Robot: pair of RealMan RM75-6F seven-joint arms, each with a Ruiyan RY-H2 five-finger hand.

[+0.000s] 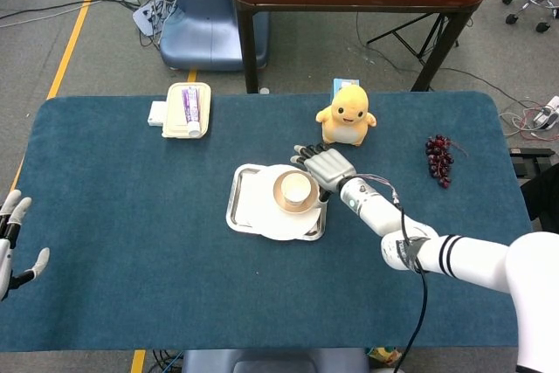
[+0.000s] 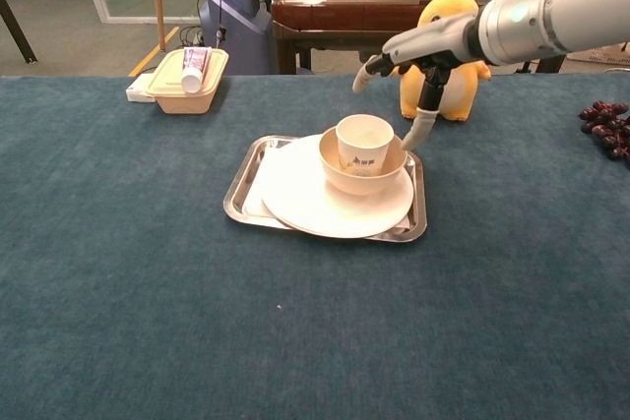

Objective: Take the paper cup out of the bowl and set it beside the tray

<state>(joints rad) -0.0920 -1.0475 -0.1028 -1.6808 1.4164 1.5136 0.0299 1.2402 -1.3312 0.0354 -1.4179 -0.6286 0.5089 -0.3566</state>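
Observation:
A white paper cup (image 1: 296,187) (image 2: 364,143) stands upright in a tan bowl (image 1: 287,201) (image 2: 363,175). The bowl sits on a white plate (image 2: 315,204) on a steel tray (image 1: 238,200) (image 2: 240,191) at mid-table. My right hand (image 1: 323,166) (image 2: 408,62) hovers just right of and above the cup, fingers spread, holding nothing; its thumb hangs down near the bowl's right rim. My left hand (image 1: 10,238) is open at the table's left edge, seen only in the head view.
A yellow plush duck (image 1: 347,114) (image 2: 445,46) sits behind my right hand. Dark grapes (image 1: 439,158) (image 2: 608,125) lie at the right. A lidded food box with a tube on top (image 1: 187,110) (image 2: 186,80) is at the back left.

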